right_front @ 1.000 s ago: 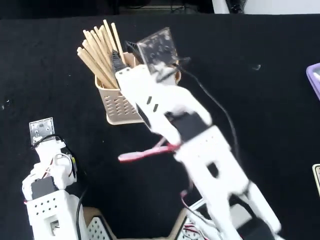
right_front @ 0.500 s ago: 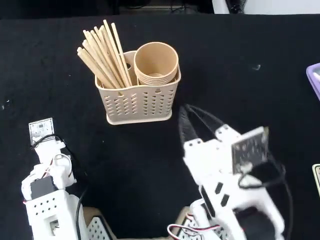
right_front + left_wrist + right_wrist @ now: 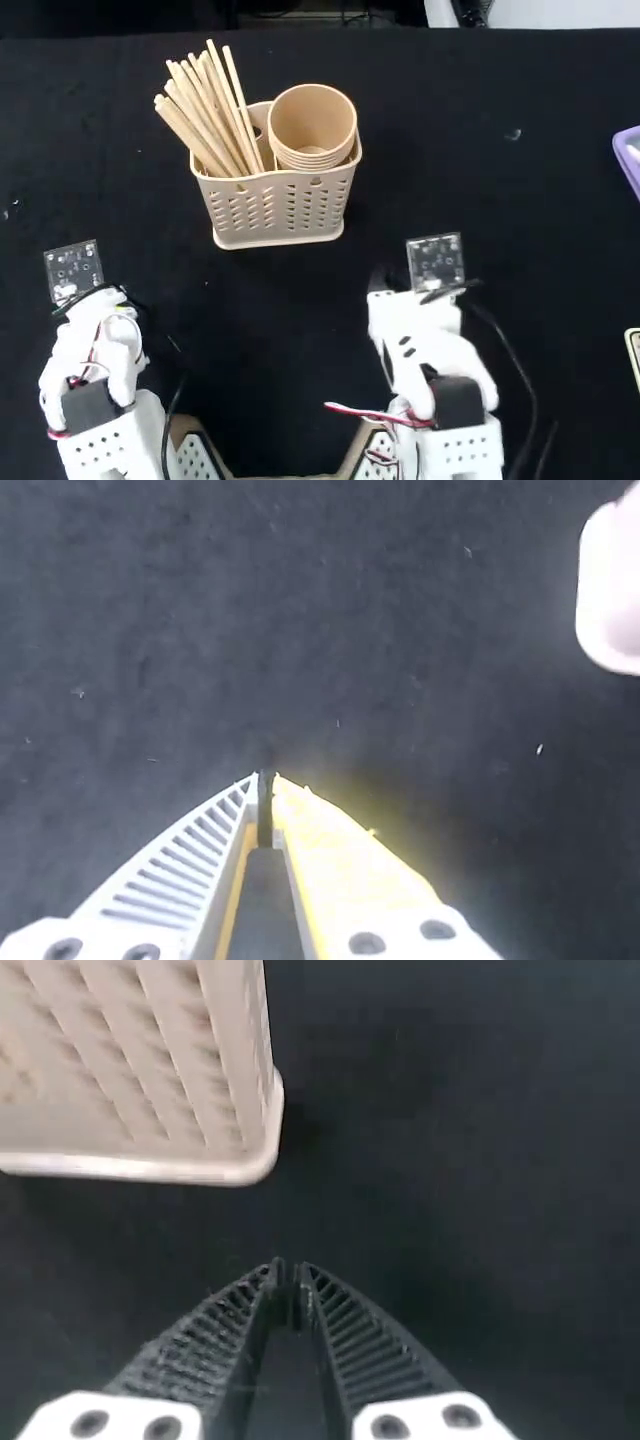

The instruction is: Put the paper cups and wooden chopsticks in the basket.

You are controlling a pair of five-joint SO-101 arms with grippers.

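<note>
A beige perforated basket [image 3: 275, 205] stands on the black table toward the back. Its left compartment holds several wooden chopsticks [image 3: 205, 105], leaning left. Its right compartment holds stacked paper cups [image 3: 312, 125], upright. My right gripper [image 3: 289, 1272] is shut and empty over the dark cloth, with the basket's lower wall [image 3: 150, 1070] just ahead of it. The right arm [image 3: 425, 330] is folded back at the front of the table. My left gripper [image 3: 265, 780] is shut and empty above bare cloth, its arm [image 3: 90, 350] folded at the front left.
A purple object [image 3: 628, 155] shows at the table's right edge. A white rounded part [image 3: 612, 590] sits at the edge of the left wrist view. Black cloth covers the table between the arms and the basket.
The right arm has drawn back from over the basket to a folded pose at the front. The cups now stand uncovered in the basket. The left arm shifted slightly.
</note>
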